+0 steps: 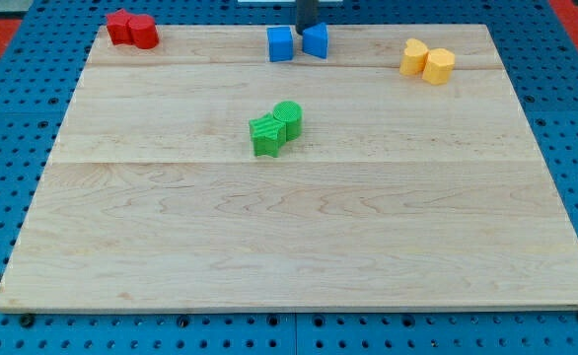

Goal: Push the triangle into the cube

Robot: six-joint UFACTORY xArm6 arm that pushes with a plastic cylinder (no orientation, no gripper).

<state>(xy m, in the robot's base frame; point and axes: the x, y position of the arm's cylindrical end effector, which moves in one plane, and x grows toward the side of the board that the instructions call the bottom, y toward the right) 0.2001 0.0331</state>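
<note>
Two blue blocks sit near the top edge of the wooden board (289, 247), a little left of centre. The left one is a blue cube (280, 44). The right one looks like a blue triangle (317, 40). A narrow gap separates them. My dark rod comes down from the view's top, and my tip (307, 31) is just above the gap, against the upper left corner of the blue triangle.
Two red blocks (132, 29) lie together at the board's top left corner. Two yellow blocks (427, 61) lie together at the top right. Two green blocks (276, 128) touch each other near the board's middle. Blue pegboard (3, 148) surrounds the board.
</note>
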